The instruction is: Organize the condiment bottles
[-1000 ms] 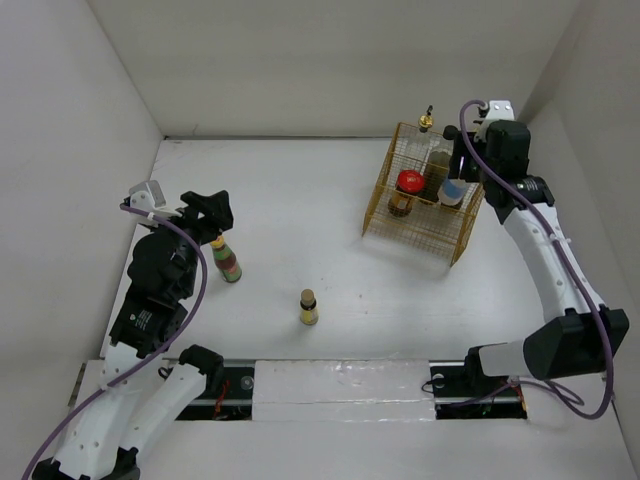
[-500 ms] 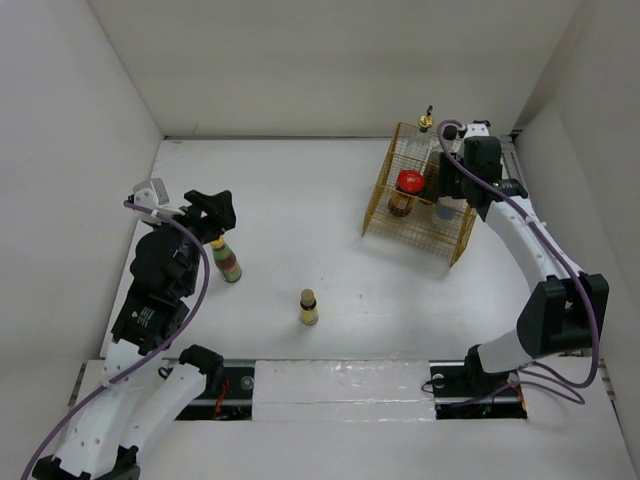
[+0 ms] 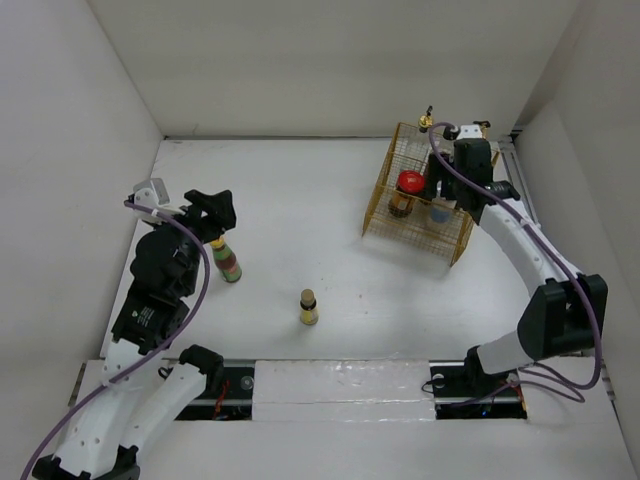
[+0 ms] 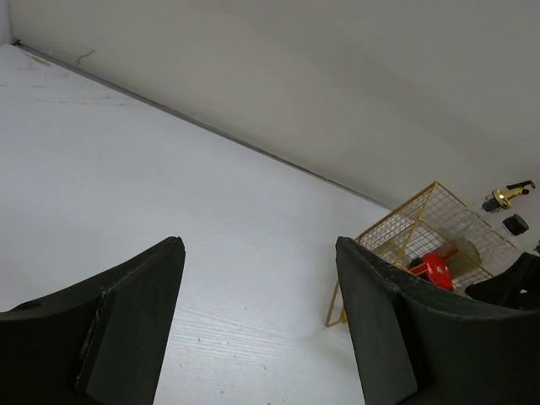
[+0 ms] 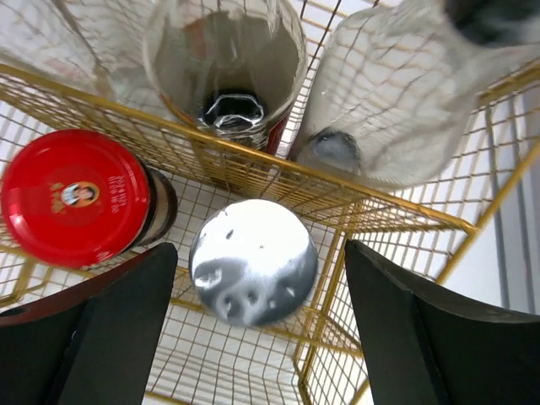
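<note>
My right gripper is open above the gold wire basket, its fingers apart from the silver-lidded jar that stands between them in the basket. A red-lidded jar stands just left of it. Two clear glass bottles stand behind a wire divider. From above, the right gripper hangs over the basket. My left gripper is open with nothing between its fingers, just behind the colourful-labelled bottle. A small yellow bottle stands alone mid-table.
Gold spouts rise above the basket's back edge. White walls close in the table on the left, back and right. The basket and red lid show far off in the left wrist view.
My right gripper moved left from the basket's right side to over its inside with the silver-lidded jar, then opened and let it go. The left arm has not moved.
</note>
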Controlling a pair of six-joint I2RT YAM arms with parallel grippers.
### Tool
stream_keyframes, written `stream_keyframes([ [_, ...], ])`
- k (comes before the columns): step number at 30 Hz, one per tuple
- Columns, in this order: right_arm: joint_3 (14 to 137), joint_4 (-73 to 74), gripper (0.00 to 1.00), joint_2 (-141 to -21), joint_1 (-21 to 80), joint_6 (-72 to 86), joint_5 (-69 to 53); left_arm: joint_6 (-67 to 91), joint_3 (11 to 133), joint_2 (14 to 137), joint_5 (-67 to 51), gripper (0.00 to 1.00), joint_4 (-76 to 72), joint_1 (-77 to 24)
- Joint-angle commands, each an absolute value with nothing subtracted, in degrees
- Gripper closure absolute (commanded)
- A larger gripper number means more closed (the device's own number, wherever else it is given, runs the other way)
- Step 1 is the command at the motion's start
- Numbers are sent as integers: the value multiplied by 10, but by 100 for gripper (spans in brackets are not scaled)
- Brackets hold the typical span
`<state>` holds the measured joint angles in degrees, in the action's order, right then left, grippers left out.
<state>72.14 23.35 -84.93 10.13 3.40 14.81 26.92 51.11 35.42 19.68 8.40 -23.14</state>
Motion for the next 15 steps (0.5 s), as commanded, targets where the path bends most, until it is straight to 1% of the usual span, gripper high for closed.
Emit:
stream_keyframes([
  [1,748,222,14,-779,122,42,189,268,510,345,201,32,55,-229],
  [3,753,209,14,-736,138,42,189,268,510,345,201,32,55,-229],
  [5,753,169,17,-708,169,28,151,268,510,345,207,32,61,-229],
  [7,727,125,41,-677,195,9,88,268,510,339,220,32,61,-229],
  [8,719,80,57,-677,208,9,4,268,510,339,235,33,61,-229],
  [9,713,57,71,-677,234,9,-40,268,510,339,242,33,61,-229],
  [10,713,37,84,-703,251,2,-81,268,510,333,250,36,66,-229],
  [11,713,14,84,-721,271,-3,-117,268,516,328,259,43,73,-229],
  [12,721,14,84,-742,322,-10,-162,275,516,323,282,55,73,-229],
  [14,751,-2,66,-807,378,-38,-180,280,516,312,305,61,73,-229],
  [15,763,-14,55,-830,405,-46,-188,280,516,303,324,61,73,-229],
])
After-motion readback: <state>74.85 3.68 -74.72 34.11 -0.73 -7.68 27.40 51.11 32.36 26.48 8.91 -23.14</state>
